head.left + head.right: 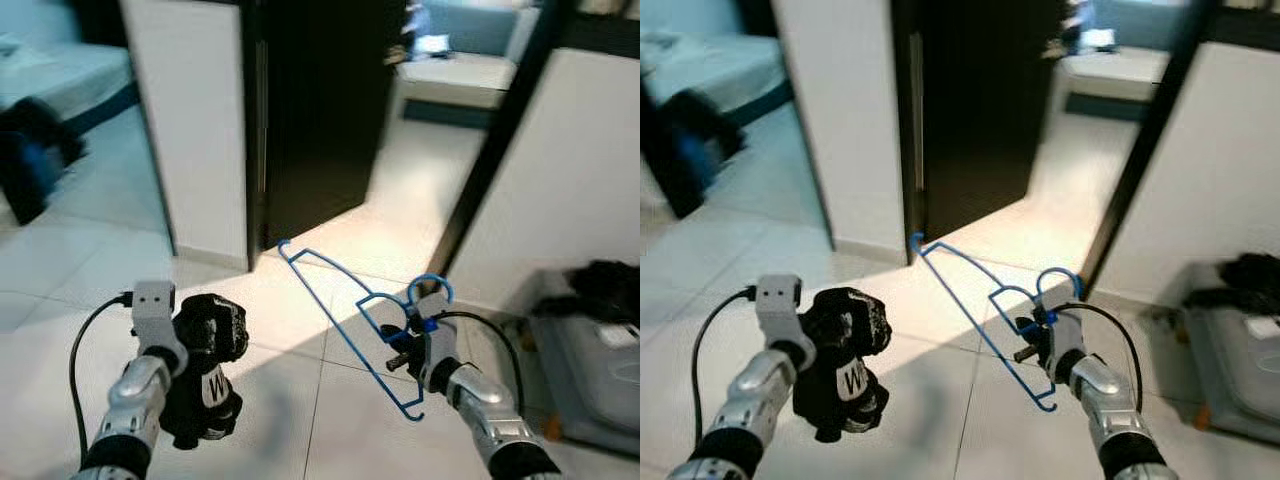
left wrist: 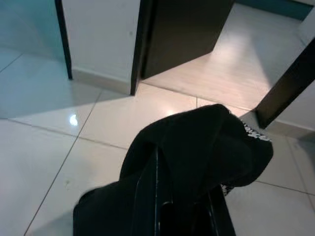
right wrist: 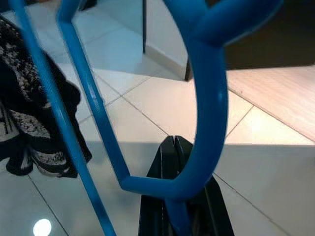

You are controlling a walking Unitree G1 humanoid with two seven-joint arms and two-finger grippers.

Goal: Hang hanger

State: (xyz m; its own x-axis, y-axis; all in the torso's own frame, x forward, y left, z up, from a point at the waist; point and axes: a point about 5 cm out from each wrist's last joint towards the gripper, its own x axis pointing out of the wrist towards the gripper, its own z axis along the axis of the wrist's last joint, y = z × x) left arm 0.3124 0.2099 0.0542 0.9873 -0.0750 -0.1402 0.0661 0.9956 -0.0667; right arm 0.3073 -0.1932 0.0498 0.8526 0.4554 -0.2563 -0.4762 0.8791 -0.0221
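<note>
Left eye view: right gripper (image 1: 412, 335), lower right, pinches the blue hanger (image 1: 340, 325) near its hook; left gripper (image 1: 195, 395), lower left, clamps a black cloth (image 1: 210, 370). Carrying step; next needs a rail found.

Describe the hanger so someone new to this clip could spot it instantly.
Start at the dark doorway ahead, then drop to the white tiled floor before it. Above the tiles, the right hand is closed on a thin blue hanger, the only bright blue outline, unlike the black garment in the left hand.
</note>
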